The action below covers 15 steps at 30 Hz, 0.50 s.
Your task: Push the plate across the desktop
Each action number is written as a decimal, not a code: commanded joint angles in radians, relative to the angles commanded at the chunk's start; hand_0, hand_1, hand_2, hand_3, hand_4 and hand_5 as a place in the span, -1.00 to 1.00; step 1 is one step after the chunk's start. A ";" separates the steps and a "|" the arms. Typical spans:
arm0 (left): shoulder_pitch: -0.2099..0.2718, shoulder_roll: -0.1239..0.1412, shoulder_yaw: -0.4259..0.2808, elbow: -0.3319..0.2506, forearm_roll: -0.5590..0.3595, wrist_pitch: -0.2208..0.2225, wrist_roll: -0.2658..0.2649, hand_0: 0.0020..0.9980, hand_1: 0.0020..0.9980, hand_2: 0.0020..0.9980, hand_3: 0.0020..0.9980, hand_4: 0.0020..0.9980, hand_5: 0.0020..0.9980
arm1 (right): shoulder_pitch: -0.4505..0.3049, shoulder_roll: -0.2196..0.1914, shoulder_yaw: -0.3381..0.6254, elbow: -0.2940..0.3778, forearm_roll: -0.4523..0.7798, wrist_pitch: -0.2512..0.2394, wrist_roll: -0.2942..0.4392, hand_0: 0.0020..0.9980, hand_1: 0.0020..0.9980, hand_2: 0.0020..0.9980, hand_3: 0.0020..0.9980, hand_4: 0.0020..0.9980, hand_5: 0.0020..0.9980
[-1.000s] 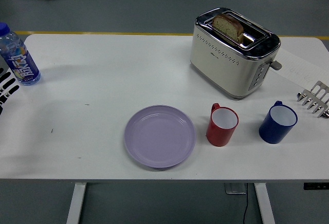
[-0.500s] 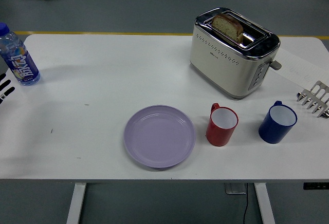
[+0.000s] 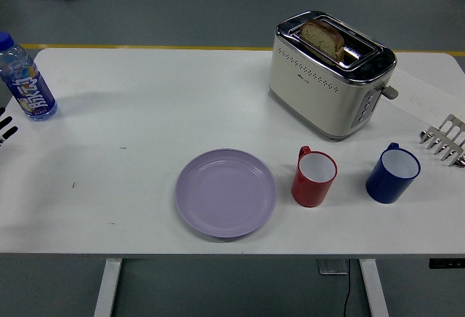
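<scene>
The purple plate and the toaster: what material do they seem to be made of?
The purple plate looks like plastic or melamine: flat uniform colour, matte finish with only a soft sheen. The toaster seems to have a cream painted metal body with rows of small perforations, and a polished chrome top that shows bright reflections. Neither can be confirmed by look alone.

White table (image 3: 145, 106) carries plate (image 3: 225, 193), two mugs (image 3: 314, 178), toaster (image 3: 330, 73), bottle (image 3: 25, 79).

One plate (image 3: 225, 193), two mugs (image 3: 314, 177), one toaster (image 3: 330, 74), one bottle (image 3: 25, 78), one bread slice (image 3: 322, 37).
</scene>
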 joint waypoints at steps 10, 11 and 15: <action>0.001 0.005 -0.001 0.001 -0.002 0.001 0.000 0.46 0.55 0.51 0.43 0.22 1.00 | 0.000 0.001 -0.001 0.001 0.003 -0.001 -0.002 0.31 0.28 0.46 0.57 0.05 0.18; 0.001 0.005 -0.001 0.002 -0.001 0.001 0.000 0.46 0.55 0.51 0.43 0.22 1.00 | 0.000 0.001 -0.001 0.001 0.002 -0.001 -0.001 0.31 0.28 0.46 0.57 0.05 0.18; 0.002 0.003 -0.002 0.002 -0.001 0.001 -0.001 0.46 0.55 0.51 0.43 0.22 1.00 | 0.002 0.000 0.001 0.000 0.000 0.001 0.001 0.31 0.28 0.46 0.57 0.05 0.18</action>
